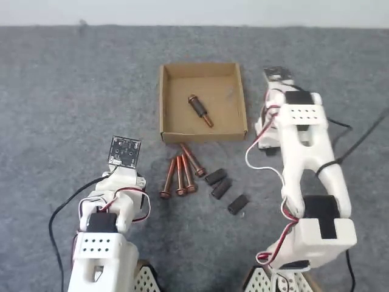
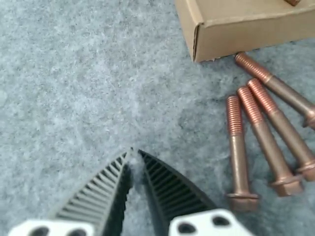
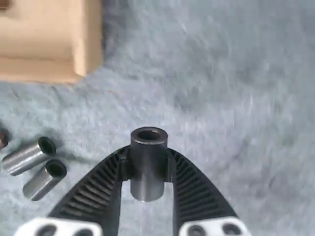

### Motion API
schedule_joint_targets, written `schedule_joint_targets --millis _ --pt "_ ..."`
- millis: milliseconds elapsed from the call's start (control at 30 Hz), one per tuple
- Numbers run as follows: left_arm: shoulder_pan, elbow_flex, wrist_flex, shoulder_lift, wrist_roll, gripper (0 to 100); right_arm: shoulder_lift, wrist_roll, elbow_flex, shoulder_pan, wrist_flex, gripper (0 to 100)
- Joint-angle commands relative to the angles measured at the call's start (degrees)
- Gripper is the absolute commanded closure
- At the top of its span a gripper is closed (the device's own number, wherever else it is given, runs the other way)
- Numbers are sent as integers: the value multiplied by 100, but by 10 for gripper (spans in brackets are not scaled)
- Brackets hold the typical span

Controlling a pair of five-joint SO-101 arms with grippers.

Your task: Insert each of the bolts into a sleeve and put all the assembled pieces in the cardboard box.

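**Ana:** What is the right pincer [image 3: 147,157] doing?

**Me:** I've got it clamped on one sleeve [image 3: 148,169], near a front corner of the box [image 3: 49,44], and it looks lifted off the desk [image 1: 73,91]. The sleeve stands on end with its bore open toward the wrist camera. I judge that's so a bolt can be fed straight in.

**Ana:** And the left pincer [image 2: 135,153]?

**Me:** It's closed on nothing, tips together, low over bare desk. It sits near the four bolts [image 1: 180,175] without touching them. I'd have to open it before any pick.

**Ana:** How do the bolts lie?

**Me:** They're fanned out tight against each other, with heads toward the arms and threads toward the box. The outermost one on my left arm's side has a free flank, so I think it's the easiest to get the jaws round. The others leave little gap.

**Ana:** Any edges to watch?

**Me:** The box wall sits just past the threaded tips, so I'd lift a bolt rather than slide it forward. Three loose sleeves [image 1: 220,188] lie just beside the bolts on the right arm's side, and a careless sweep could knock them.

**Ana:** Is there room for the handover?

**Me:** The desk on my left arm's side of the bolts is open. One assembled piece [image 1: 199,111] lies in the box, with plenty of floor left around it.
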Motion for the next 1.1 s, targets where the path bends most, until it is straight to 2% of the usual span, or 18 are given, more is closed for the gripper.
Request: schedule_joint_targets --millis 0,200,567,733,1067 --pt "-26 -48 -149 -114 -18 988 -391 -343 -211 110 541 993" --pt "-26 -48 -149 -114 -18 988 -409 -352 53 66 1235 993" --pt "-26 -48 -149 -114 -18 988 -1613 -343 1468 -57 75 993" --pt "-26 -48 -149 -114 -18 988 -2088 -352 1846 -31 -1604 993" --pt "-26 -48 -149 -114 -18 988 -2158 -352 3411 -119 -6273 993"
